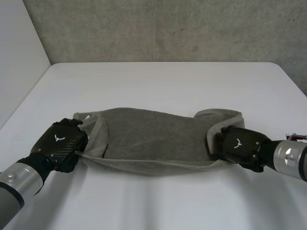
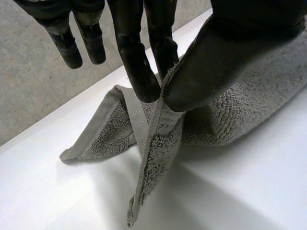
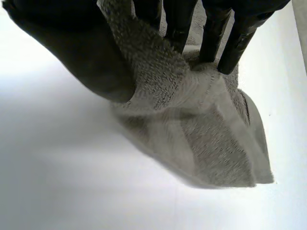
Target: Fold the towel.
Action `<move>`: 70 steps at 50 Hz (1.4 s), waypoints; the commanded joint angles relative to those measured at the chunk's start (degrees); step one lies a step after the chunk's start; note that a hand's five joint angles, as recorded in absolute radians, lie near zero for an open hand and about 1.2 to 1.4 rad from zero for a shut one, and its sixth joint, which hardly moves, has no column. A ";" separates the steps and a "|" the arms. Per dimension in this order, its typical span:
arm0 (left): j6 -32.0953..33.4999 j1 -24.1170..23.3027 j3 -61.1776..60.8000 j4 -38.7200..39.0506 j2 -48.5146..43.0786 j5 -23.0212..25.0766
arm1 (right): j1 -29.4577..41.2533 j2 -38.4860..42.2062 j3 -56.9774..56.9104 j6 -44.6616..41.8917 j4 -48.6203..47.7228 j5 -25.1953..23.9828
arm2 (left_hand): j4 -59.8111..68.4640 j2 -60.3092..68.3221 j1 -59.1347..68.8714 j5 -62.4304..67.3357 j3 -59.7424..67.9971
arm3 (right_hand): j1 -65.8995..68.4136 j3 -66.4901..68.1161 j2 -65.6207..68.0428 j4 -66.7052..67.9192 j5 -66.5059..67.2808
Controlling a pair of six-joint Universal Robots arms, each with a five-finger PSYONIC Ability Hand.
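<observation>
So, left hand (image 1: 60,143) and right hand (image 1: 238,146) pinch towel (image 1: 153,134) ends on table (image 1: 158,81).

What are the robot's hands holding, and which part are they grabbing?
Both hold the grey towel. The left hand pinches the hem at its left end; the right hand pinches bunched cloth at its right end.
</observation>
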 commanded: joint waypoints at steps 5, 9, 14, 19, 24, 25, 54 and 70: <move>0.00 -0.45 0.00 0.08 0.00 0.00 | -3.25 -1.18 3.15 0.51 -5.17 -3.87 | -3.36 3.21 5.56 4.21 -2.97 | -28.19 -2.49 -26.48 -4.37 -28.19; 0.00 -0.54 0.00 -0.01 0.00 -0.09 | -3.51 -0.83 2.54 1.38 -8.94 -3.52 | -3.36 3.21 5.56 4.21 -2.97 | -3.99 -2.49 -2.28 -4.37 -4.00; 0.00 -0.45 0.00 -0.01 0.17 -0.09 | -5.97 -1.00 1.92 12.37 -18.28 -0.88 | -3.36 3.21 5.56 4.21 -2.97 | 13.13 -2.49 14.84 -4.37 13.13; 0.00 -0.45 -0.09 -0.01 0.17 -0.09 | -6.50 -1.18 2.01 24.77 -22.15 4.57 | -3.36 3.21 5.56 4.21 -2.97 | -16.08 -2.49 -14.36 -4.37 -16.08; 0.00 -0.71 -0.09 -0.01 0.17 -0.09 | -6.32 -2.14 5.16 28.63 -23.20 6.94 | -3.36 3.21 5.56 4.21 -2.97 | -15.24 -2.49 -13.53 -4.37 -15.25; 0.00 -0.71 -0.09 -0.01 0.17 -0.09 | -6.32 -2.14 5.17 28.63 -23.20 6.94 | -3.36 3.21 5.56 4.21 -2.97 | -15.24 -2.49 -13.52 -4.37 -15.24; 0.00 -0.27 0.08 -0.01 -0.53 0.00 | -6.24 -0.21 7.28 29.42 -18.28 4.83 | -3.36 3.21 5.56 4.21 -2.97 | -29.35 -2.49 -27.64 -4.37 -29.36; 0.00 -0.53 0.08 -0.10 -0.88 -0.09 | -10.62 -5.83 15.53 30.30 -12.57 -3.07 | -3.36 3.21 5.56 4.21 -2.97 | -33.07 -2.49 -31.36 -4.37 -33.08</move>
